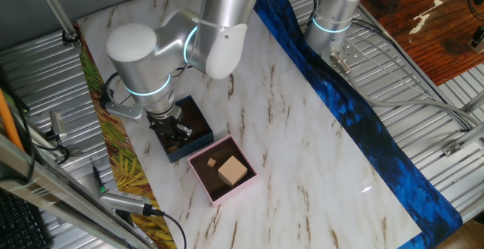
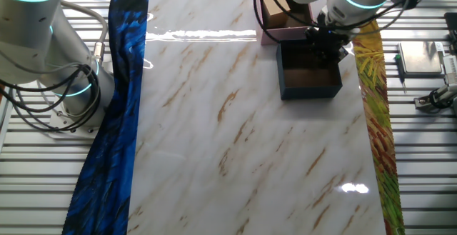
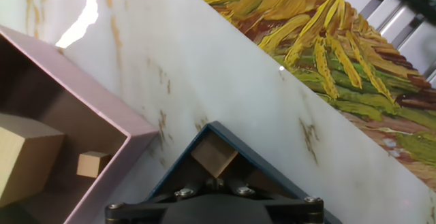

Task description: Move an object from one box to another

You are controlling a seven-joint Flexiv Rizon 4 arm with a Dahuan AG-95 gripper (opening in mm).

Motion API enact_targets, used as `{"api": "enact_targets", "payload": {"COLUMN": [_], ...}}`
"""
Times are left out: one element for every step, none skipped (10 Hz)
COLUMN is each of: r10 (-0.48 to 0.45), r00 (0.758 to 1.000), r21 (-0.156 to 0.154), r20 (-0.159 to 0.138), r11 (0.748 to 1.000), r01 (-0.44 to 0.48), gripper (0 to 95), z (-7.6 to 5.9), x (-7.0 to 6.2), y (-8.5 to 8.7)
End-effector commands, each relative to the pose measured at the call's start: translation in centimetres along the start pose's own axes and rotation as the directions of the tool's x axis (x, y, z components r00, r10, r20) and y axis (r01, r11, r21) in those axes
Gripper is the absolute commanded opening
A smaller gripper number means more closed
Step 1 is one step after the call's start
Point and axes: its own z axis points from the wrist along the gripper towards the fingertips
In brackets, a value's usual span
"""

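Reaching into the navy box [image 1: 198, 122] with my end effector [image 1: 175, 133]; step: pick | small wooden block [image 3: 212, 158] sits in its corner, just ahead of the fingers; spread I cannot tell | next: lift clear, carry to pink box [image 1: 203, 183], which holds two blocks

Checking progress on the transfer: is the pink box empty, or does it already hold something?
Not empty. The pink box holds two wooden blocks, a large block and a small block, both lying on its brown floor; the hand view shows them too.
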Motion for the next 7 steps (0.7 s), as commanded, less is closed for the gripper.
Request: {"api": "enact_targets", "payload": {"r10": [-0.002,-0.003,-0.004,-0.002,-0.001,-0.001,-0.001], "r00": [1.0,1.0,1.0,1.0,1.0,1.0,1.0], "r21": [-0.006,-0.005,-0.004,-0.003,-0.001,0.001,0.005], "r20": [-0.002,-0.005,-0.005,-0.005,-0.004,-0.003,-0.004], "r11": [1.0,1.0,1.0,1.0,1.0,1.0,1.0], "r01": [0.002,0.003,0.004,0.002,0.001,0.001,0.001], "gripper": [0.0,0.0,0.0,0.0,0.0,0.0,0.0], "z": [0.15,0.15,0.15,0.15,0.15,0.15,0.15], "x": [-0.24,-0.24,-0.24,-0.24,-0.24,-0.24,-0.24], "y": [-0.12,-0.12,-0.12,-0.12,-0.12,-0.12,-0.12]}}
